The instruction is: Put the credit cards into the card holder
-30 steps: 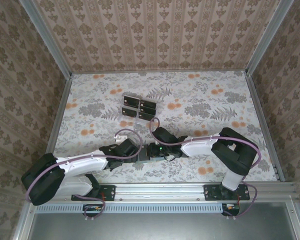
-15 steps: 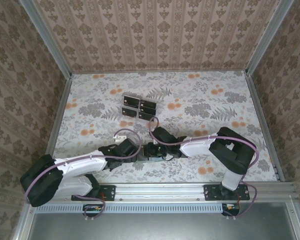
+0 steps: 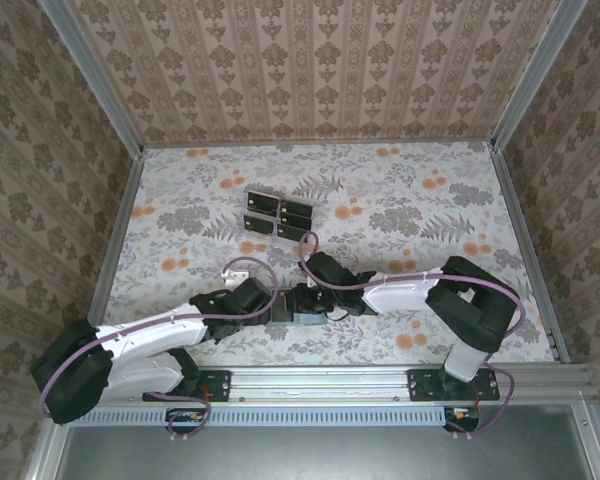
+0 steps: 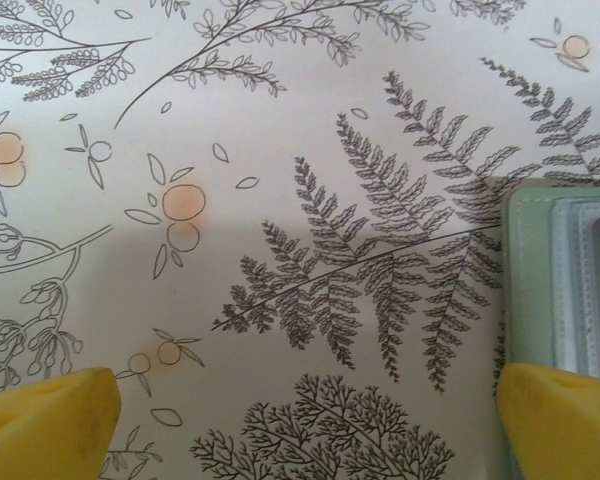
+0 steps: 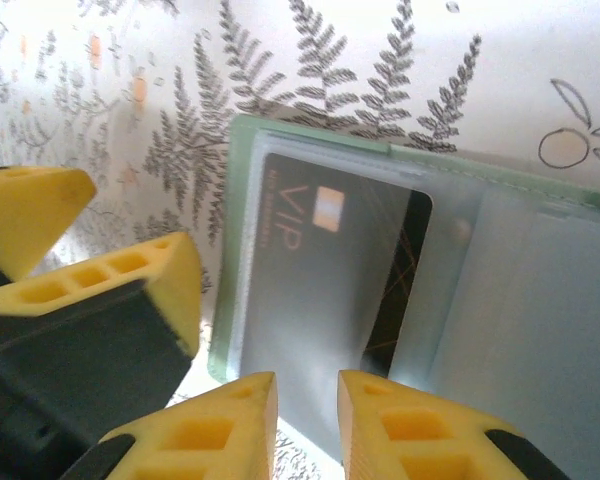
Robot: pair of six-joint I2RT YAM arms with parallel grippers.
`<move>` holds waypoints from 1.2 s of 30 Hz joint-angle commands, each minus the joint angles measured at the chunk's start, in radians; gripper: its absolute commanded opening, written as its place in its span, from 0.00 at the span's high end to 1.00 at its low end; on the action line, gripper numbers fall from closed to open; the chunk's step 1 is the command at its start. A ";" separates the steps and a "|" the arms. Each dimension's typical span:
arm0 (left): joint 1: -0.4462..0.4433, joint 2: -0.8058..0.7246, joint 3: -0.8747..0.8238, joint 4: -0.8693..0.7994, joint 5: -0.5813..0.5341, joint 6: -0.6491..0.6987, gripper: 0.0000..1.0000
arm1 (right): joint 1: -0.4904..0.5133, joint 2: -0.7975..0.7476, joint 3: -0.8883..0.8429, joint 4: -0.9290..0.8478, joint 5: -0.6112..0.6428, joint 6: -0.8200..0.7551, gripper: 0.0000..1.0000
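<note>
As the insertion step neared its finish, one credit card (image 5: pixel 320 270), black with a pale chip mark and "VIP" lettering, lay most of the way inside a clear pocket of the card holder (image 5: pixel 520 300). The grey-green holder lay open and flat on the fern-print table (image 3: pixel 430 200), near its front edge and between the two arms. The right gripper (image 5: pixel 305 410) hovered over the holder's near edge, its yellow fingers a narrow gap apart and nothing visibly pinched between them. One strip of the card showed darker, apparently not yet under the frosted layer. The left gripper (image 4: pixel 300 425) stood spread to its widest beside the holder's other end, holding nothing, with one fingertip (image 4: pixel 560 420) close against the green rim and the other over bare table. More credit cards (image 3: pixel 263 203) stood upright further up the table, well apart from both arms. By the look of it, this card was seated or nearly so. The next move would call for the right arm to lift clear without dragging the holder, then reach up the table for another card. Meanwhile the left claw would need to steady the holder so a thin card could slide in rather than catch on the plastic lip.
</note>
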 commanded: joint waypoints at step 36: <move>0.014 0.093 -0.029 0.042 0.003 -0.013 0.00 | 0.020 0.075 0.073 -0.090 0.076 -0.036 0.77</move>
